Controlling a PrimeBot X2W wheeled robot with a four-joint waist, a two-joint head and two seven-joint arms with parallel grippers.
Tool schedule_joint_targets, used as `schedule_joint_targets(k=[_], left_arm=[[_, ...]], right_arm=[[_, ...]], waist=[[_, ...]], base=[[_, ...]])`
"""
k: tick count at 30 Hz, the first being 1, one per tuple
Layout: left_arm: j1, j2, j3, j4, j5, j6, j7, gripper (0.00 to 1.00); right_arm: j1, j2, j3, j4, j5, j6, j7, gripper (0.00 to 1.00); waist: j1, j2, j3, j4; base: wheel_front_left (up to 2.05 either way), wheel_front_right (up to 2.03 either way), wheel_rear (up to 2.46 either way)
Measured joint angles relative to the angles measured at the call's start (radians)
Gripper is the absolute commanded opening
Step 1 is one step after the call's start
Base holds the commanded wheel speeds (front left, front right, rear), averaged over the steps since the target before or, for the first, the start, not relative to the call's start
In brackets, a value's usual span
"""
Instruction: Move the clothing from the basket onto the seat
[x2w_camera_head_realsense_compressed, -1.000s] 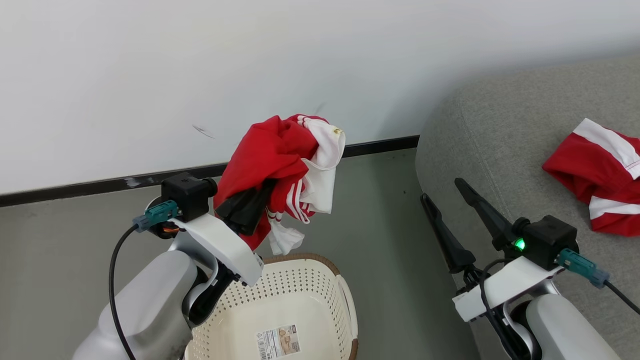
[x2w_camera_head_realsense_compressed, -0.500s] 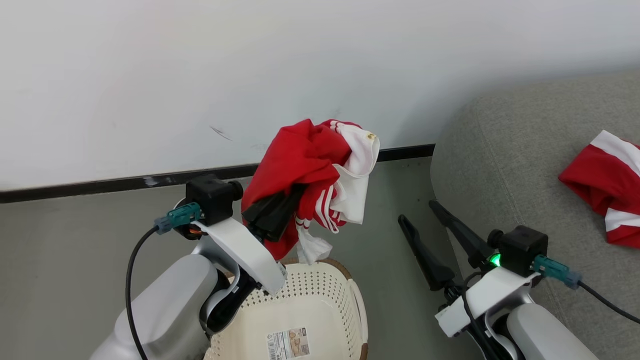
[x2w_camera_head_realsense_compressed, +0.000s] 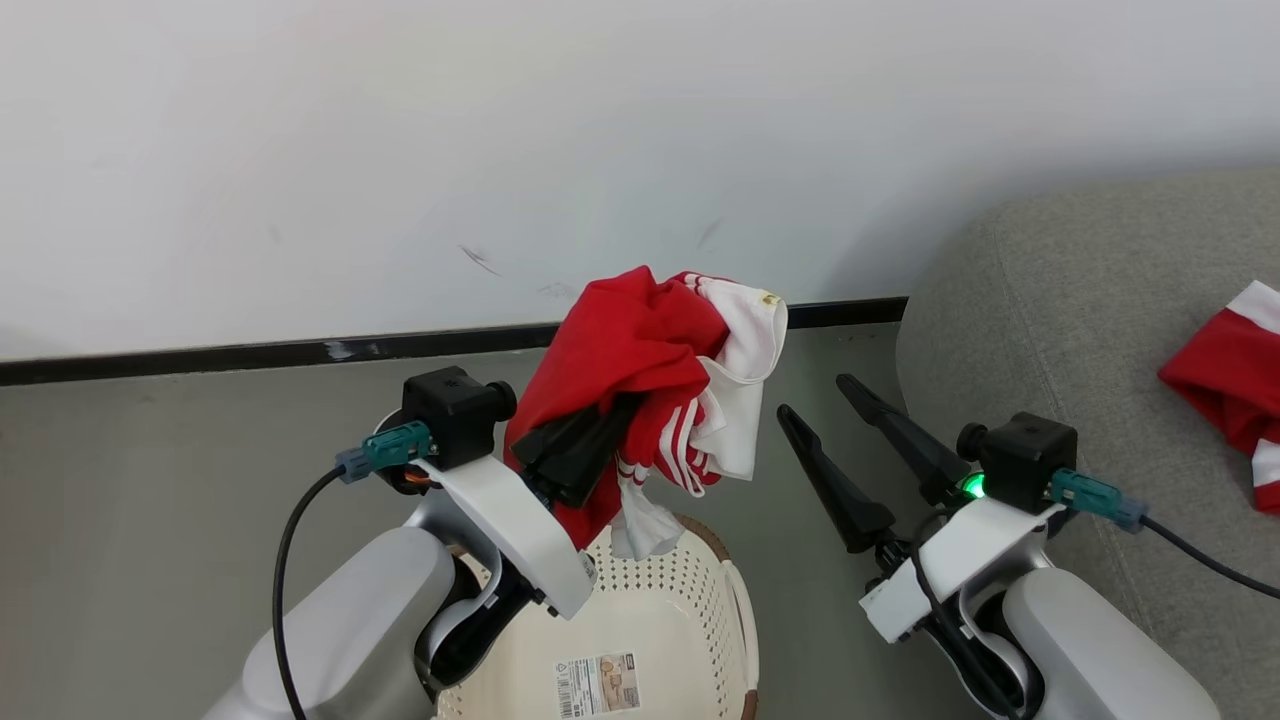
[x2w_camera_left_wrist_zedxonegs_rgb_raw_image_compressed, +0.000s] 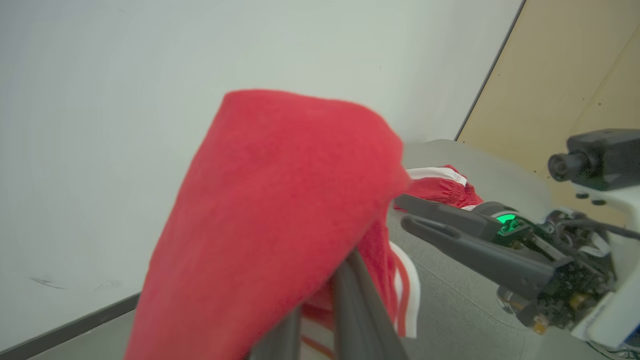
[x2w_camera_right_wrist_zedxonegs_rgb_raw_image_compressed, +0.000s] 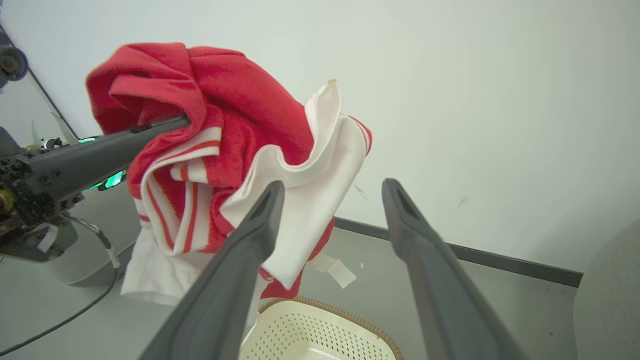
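Pinching a bunched red-and-white garment (x2w_camera_head_realsense_compressed: 640, 350) w/ L gripper (x2w_camera_head_realsense_compressed: 600, 430): fingers pressed together inside the folds, cloth draped over the tips. Hanging above far rim of the basket (x2w_camera_head_realsense_compressed: 738, 610), white tail dangling just over it, clear of the floor (x2w_camera_head_realsense_compressed: 150, 480). On basket bottom, a label sticker (x2w_camera_head_realsense_compressed: 598, 685). To the right, R gripper (x2w_camera_head_realsense_compressed: 815, 395) spread wide, nothing btwn fingers, near the held garment but apart from it, beside edge of the seat (x2w_camera_head_realsense_compressed: 1050, 300). Lying on seat at far right: second red-and-white garment (x2w_camera_head_realsense_compressed: 1225, 390), partly cut off by frame edge. Behind, white wall (x2w_camera_head_realsense_compressed: 400, 150) w/ dark baseboard (x2w_camera_head_realsense_compressed: 250, 352).
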Motion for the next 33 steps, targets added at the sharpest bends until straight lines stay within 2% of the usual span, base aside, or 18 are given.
schedule_joint_targets(k=[8, 21, 27, 33], left_arm=[[0.0, -0.001, -0.011, -0.049, 0.0, 0.009, 0.012, 0.0], [0.0, -0.001, -0.019, -0.105, 0.0, 0.009, 0.035, 0.0], [0.0, -0.001, -0.022, -0.121, 0.0, 0.01, 0.044, 0.0], [0.0, 0.0, -0.022, -0.136, -0.002, 0.017, 0.048, 0.0]], right_arm=[[-0.014, -0.006, 0.007, 0.062, 0.106, 0.0, 0.0, 1.0], [-0.084, 0.01, 0.157, 0.123, 0.29, 0.0, 0.0, 1.0], [-0.086, 0.066, 0.205, 0.144, 0.514, 0.0, 0.015, 1.0], [-0.113, 0.058, 0.253, 0.132, 0.633, 0.0, 0.04, 1.0]], waist=[[0.0, 0.0, 0.008, 0.023], [0.0, 0.0, 0.026, 0.06], [0.0, 0.0, 0.032, 0.072], [0.0, 0.0, 0.037, 0.082]], base=[[0.0, 0.0, 0.0], [0.0, 0.0, 0.0], [0.0, 0.0, 0.0], [0.0, 0.0, 0.0]])
